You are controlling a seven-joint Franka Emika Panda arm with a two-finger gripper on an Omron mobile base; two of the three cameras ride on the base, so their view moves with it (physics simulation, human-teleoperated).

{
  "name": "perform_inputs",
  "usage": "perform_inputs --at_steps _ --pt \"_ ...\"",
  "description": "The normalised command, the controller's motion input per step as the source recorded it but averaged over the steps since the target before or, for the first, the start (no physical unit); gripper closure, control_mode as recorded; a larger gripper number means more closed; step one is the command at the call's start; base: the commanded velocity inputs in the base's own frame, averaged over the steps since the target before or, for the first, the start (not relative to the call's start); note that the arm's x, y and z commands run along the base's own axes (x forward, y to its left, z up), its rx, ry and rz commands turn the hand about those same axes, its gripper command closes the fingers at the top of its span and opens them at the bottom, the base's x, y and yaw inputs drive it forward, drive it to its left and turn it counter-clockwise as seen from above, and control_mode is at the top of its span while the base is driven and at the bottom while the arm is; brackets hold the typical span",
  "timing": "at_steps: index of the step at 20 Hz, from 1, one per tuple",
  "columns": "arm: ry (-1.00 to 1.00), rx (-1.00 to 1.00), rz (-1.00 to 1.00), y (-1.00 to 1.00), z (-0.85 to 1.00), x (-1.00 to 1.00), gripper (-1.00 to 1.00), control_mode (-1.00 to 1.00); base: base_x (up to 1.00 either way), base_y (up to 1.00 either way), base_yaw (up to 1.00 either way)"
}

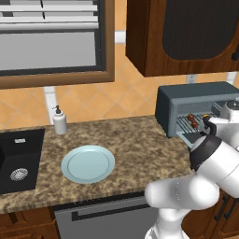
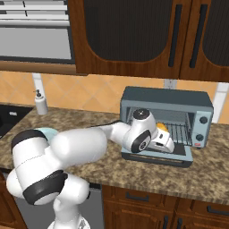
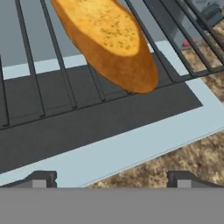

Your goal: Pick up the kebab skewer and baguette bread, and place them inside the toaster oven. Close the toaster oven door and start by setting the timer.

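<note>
bread: one baguette bread (image 3: pixel 107 41) on rack's front edge
skewer: one kebab skewer (image 1: pixel 192 120) inside toaster oven (image 2: pixel 166 107)
claw (image 3: pixel 111 180): wide apart, empty

No text, label, brand, number or sign is legible on anything here.
</note>
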Motion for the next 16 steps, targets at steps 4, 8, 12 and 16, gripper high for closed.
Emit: perform_inputs --at_steps 4,8,12,16 --pt "0.03 0.0 0.0 0.0 -0.11 0.18 -1.0 -1.0 0.0 0.0 0.0" --pt "0.0 0.0 0.0 0.0 -0.04 0.1 -1.0 -1.0 0.0 0.0 0.0" --pt "0.0 0.0 -0.01 0.0 -0.03 0.03 -1.0 -1.0 0.0 0.0 0.0" --pt "0.0 0.0 -0.06 0.0 -0.12 0.12 -1.0 -1.0 0.0 0.0 0.0"
